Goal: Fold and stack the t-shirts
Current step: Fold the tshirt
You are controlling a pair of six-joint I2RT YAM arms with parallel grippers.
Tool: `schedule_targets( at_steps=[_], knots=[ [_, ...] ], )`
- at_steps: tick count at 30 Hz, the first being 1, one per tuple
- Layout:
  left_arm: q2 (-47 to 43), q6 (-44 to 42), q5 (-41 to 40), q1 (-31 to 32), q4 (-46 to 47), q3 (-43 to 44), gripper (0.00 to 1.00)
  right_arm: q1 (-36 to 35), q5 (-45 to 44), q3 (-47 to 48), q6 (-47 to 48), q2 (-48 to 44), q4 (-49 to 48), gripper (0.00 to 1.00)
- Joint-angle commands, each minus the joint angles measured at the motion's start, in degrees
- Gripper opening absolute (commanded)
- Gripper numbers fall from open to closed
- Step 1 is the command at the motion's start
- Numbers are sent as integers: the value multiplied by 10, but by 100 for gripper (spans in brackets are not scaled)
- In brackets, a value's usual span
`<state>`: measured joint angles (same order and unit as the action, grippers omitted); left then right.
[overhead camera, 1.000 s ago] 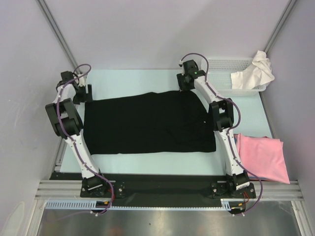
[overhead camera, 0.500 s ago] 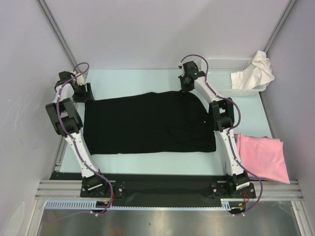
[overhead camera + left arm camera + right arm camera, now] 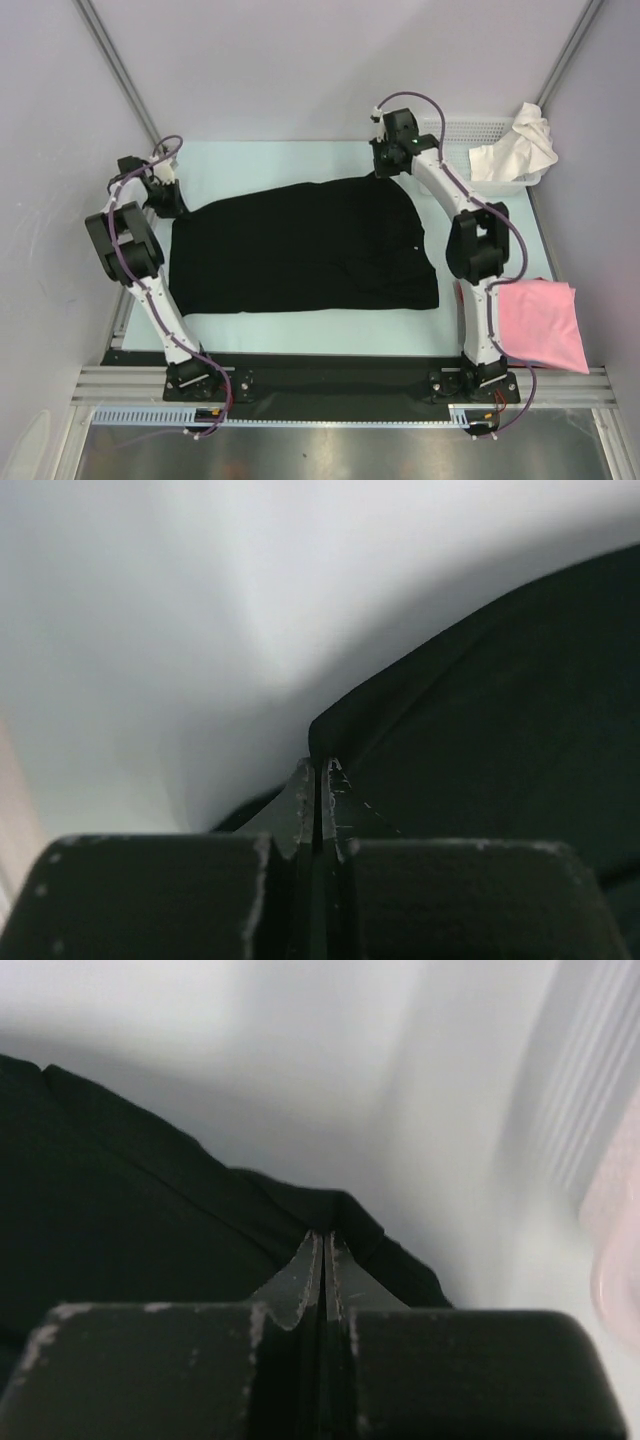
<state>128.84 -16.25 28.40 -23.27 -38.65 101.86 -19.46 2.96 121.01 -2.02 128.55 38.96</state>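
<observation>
Pale-blue table (image 3: 300,330), black shirt (image 3: 300,250) spread flat across its middle, left gripper (image 3: 316,770) and right gripper (image 3: 322,1240), hovering a second ago, now pinched onto the shirt's far corners, fold apparently ready to start.

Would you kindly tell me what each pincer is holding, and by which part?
Both hold the black t-shirt by its far edge: the left pincer pinches its far left corner, the right pincer its far right corner.
</observation>
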Motion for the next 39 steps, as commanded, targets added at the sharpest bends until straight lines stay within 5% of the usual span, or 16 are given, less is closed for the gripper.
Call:
schedule_targets(
  at_steps=[1, 10, 18, 23, 30, 39],
  knots=[
    [-136, -39, 38, -14, 16, -50, 0, -8, -2, -109, -22, -118, -48, 0],
    [-342, -195, -14, -52, -28, -294, 0, -14, 6, -440, -92, -340, -137, 0],
    [-384, -259, -68, -66, -22, -405, 0, -19, 40, -640, -161, -384, -246, 4],
    [-391, -264, -66, -66, -22, -421, 0, -20, 35, -665, -161, -394, -228, 32],
    [-400, -251, -55, -65, -20, -419, 0, -21, 92, -624, -91, -441, -167, 54],
    [-388, -244, -48, -64, -18, -410, 0, 8, 108, -476, -115, -273, -132, 59]
  ],
)
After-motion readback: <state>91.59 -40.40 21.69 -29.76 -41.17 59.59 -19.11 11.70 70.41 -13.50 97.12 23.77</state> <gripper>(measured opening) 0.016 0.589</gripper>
